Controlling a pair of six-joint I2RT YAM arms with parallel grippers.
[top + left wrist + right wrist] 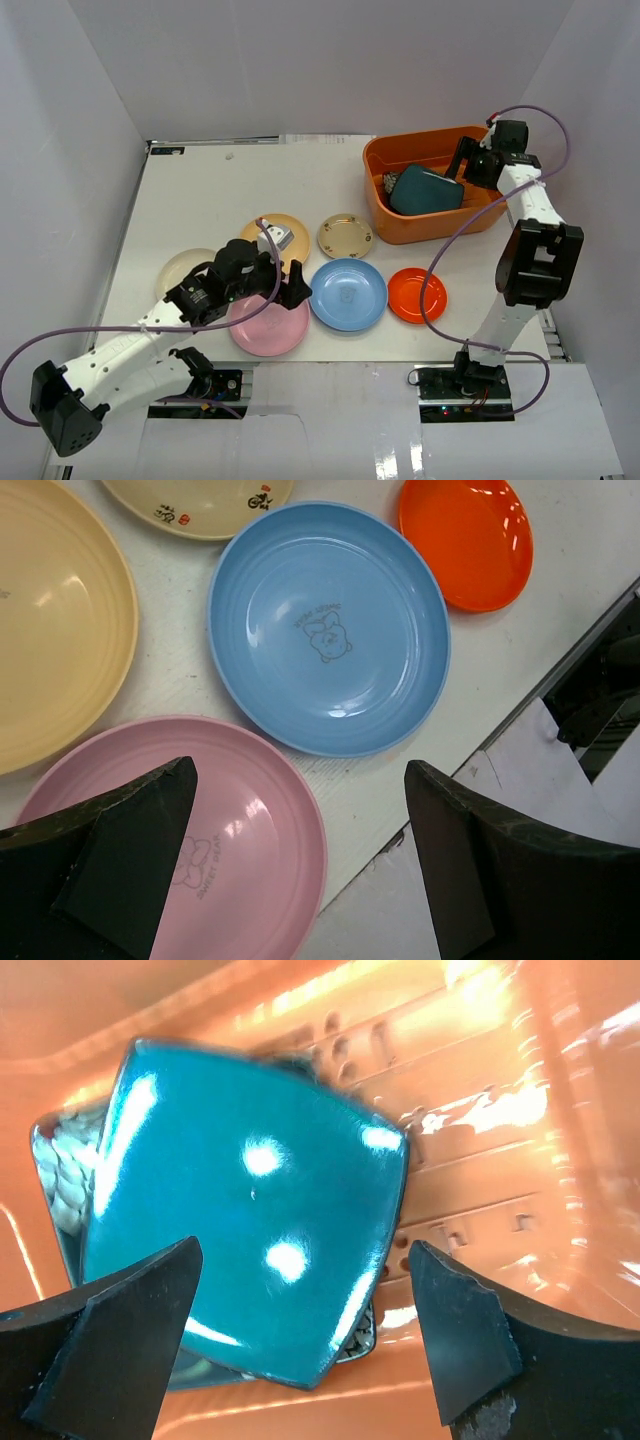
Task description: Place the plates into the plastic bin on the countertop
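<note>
Left gripper gaped wide; the pink plate beneath it looked stiff, slick, best pinched at its rim; right gripper wide too

Bin: far right corner of my countertop.
In bin: upper plate lies on lower plate.
Near row, from my left: first plate, middle plate, end plate.
Behind it: rear-left plate, rear-right plate.
</note>
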